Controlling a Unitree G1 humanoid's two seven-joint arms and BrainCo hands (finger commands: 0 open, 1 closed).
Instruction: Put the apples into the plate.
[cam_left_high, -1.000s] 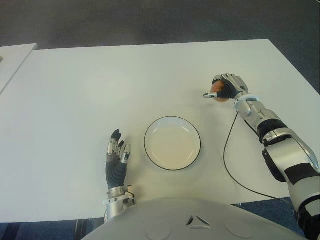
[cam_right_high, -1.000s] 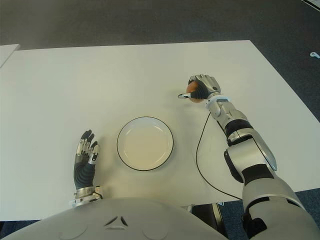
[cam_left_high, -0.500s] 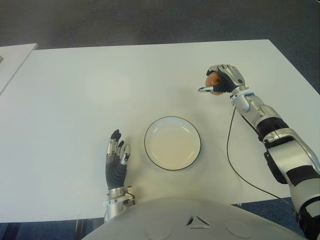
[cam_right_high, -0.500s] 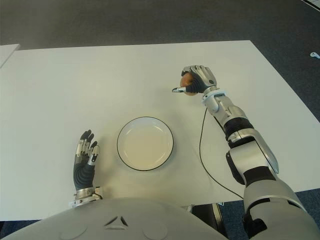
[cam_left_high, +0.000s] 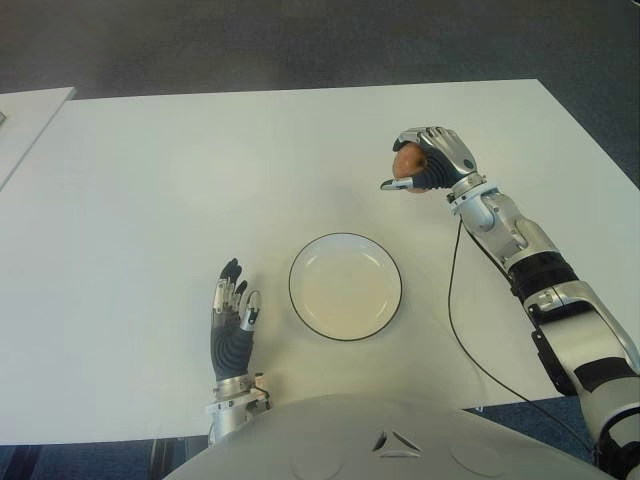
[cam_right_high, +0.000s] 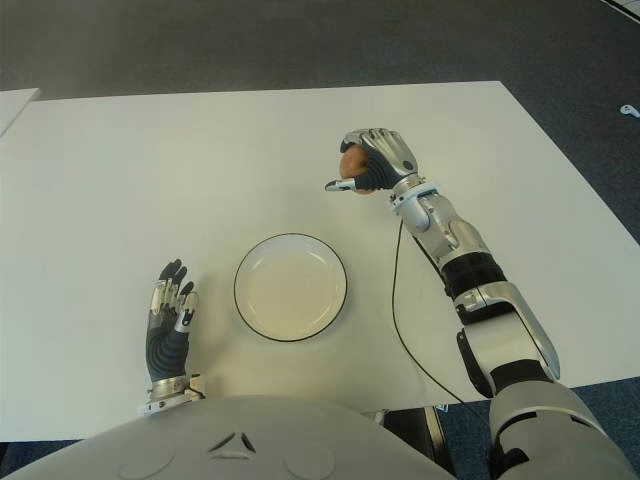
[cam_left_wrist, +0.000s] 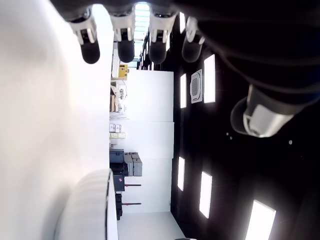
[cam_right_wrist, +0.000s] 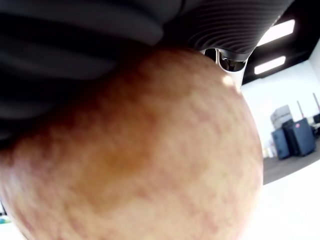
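Observation:
My right hand (cam_left_high: 425, 165) is raised above the white table (cam_left_high: 180, 180), behind and to the right of the plate, with its fingers curled around a reddish apple (cam_left_high: 407, 161). The apple (cam_right_wrist: 140, 150) fills the right wrist view, pressed against the dark palm. A white plate (cam_left_high: 345, 286) with a dark rim lies near the table's front edge, with nothing in it. My left hand (cam_left_high: 232, 320) shows to the left of the plate, fingers straight and spread, holding nothing.
A thin black cable (cam_left_high: 452, 300) trails across the table from my right wrist to the front edge. Another white table's corner (cam_left_high: 25, 115) shows at the far left. Dark carpet (cam_left_high: 300, 45) lies beyond the table.
My right hand has lifted the apple higher and carried it to the left, closer to the plate. The left hand has not moved.

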